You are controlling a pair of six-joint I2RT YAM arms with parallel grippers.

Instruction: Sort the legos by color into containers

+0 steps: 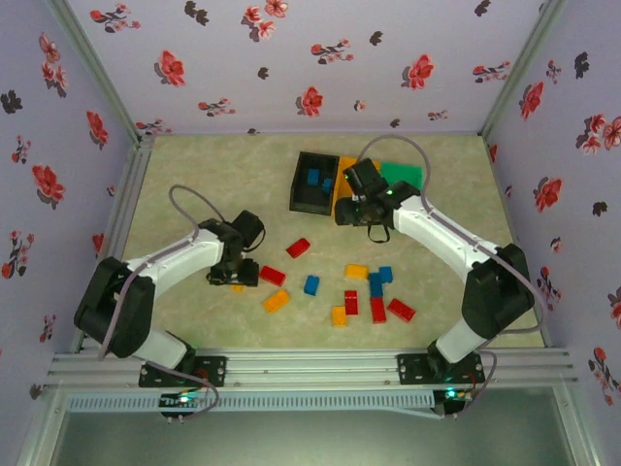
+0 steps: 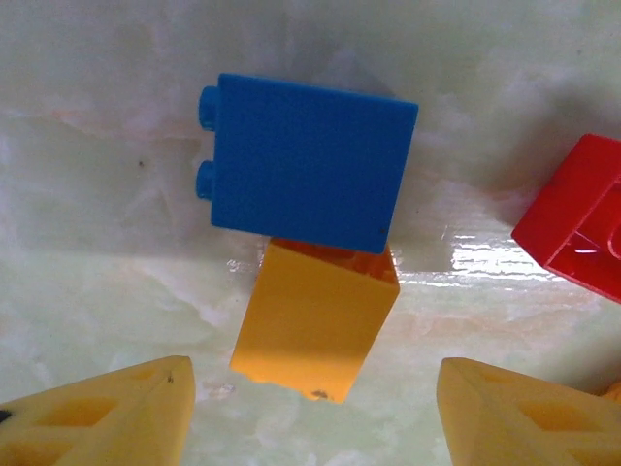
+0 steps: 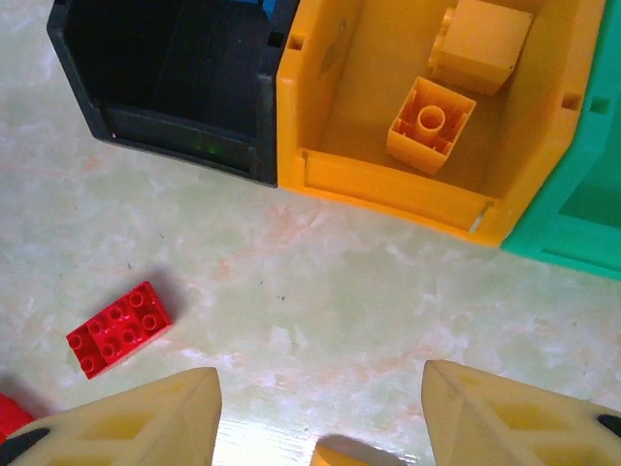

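Left gripper (image 2: 312, 388): jaws spread wide, gripping nothing. Orange-yellow rectangular plastic brick (image 2: 315, 320) just ahead of the fingertips, blue plastic brick (image 2: 306, 160) touching its far end.

Right gripper (image 3: 320, 374): jaws apart, grip unclear. Orange open plastic bin (image 3: 320, 107) ahead, two orange-yellow bricks (image 3: 430, 124) (image 3: 482, 44) inside.

We read the surface (image 2: 97, 243) as a smooth marble-look sheet, glossy enough to throw glare streaks. The blue brick (image 2: 306, 160), orange-yellow brick (image 2: 315, 320) and red brick (image 2: 572, 223) are hard, smooth plastic, satin to glossy; the black bin (image 3: 175, 126), orange bin (image 3: 388, 189) and green bin (image 3: 572, 233) are moulded plastic, slightly duller. The left fingers (image 2: 107, 413) look to us like matt yellow plastic with a faintly grainy face, and the frame rails (image 1: 310, 367) look like bare brushed metal.
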